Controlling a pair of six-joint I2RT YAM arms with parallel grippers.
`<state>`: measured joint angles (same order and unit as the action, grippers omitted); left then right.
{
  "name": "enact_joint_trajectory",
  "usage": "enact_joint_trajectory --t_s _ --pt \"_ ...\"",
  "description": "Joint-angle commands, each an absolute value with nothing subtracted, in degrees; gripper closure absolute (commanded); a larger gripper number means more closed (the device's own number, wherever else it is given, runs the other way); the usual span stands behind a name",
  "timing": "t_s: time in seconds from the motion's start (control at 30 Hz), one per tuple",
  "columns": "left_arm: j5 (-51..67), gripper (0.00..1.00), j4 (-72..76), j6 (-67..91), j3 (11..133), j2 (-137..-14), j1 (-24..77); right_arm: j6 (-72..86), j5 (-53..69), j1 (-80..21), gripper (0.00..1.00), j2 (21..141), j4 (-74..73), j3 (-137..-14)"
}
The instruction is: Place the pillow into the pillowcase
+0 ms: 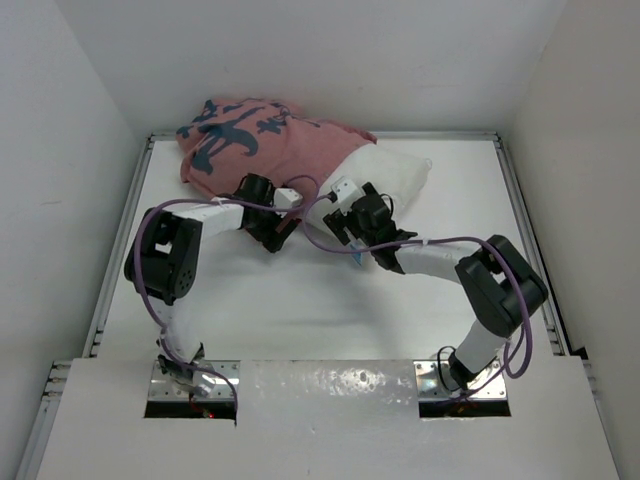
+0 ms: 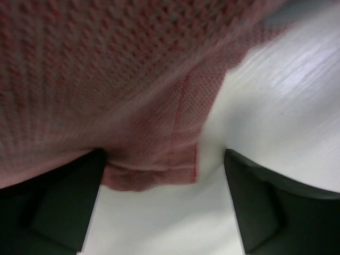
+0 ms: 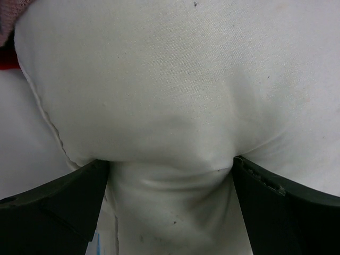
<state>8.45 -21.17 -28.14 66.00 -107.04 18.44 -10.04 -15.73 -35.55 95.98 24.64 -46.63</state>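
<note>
The pillowcase lies bunched at the back of the table, pale pink with dark teal print, and its mouth faces right. The white pillow sticks out of that mouth. My left gripper is at the case's near edge. In the left wrist view my left gripper is open, and a hemmed corner of the pillowcase hangs between the fingers, close to the left one. My right gripper is open wide, and a fold of the pillow fills the gap between its fingers. A small blue tag shows at the lower left.
Raised rails run along the left and right sides of the white table, with white walls behind and beside it. Purple cables loop between the two wrists. The arm bases sit at the near edge.
</note>
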Motion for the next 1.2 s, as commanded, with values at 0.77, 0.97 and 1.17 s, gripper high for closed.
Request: enact_joint_trajectory --t_s 0.77,0.97,1.17 --pt "23.1 0.08 -38.9 -83.5 59.9 -89.9 6.2 19.9 -5.7 -40.7 1.0 99.6 33.3 -47.2" --pt "16.2 0.08 -27.8 -80.6 57.5 -90.9 11.4 16.2 -3.9 -40.7 1.0 97.6 30.7 -48.3" --pt "12.5 0.06 -26.4 -76.9 60.1 -97.8 11.9 15.7 -1.6 -40.7 1.0 94.5 34.4 -45.5"
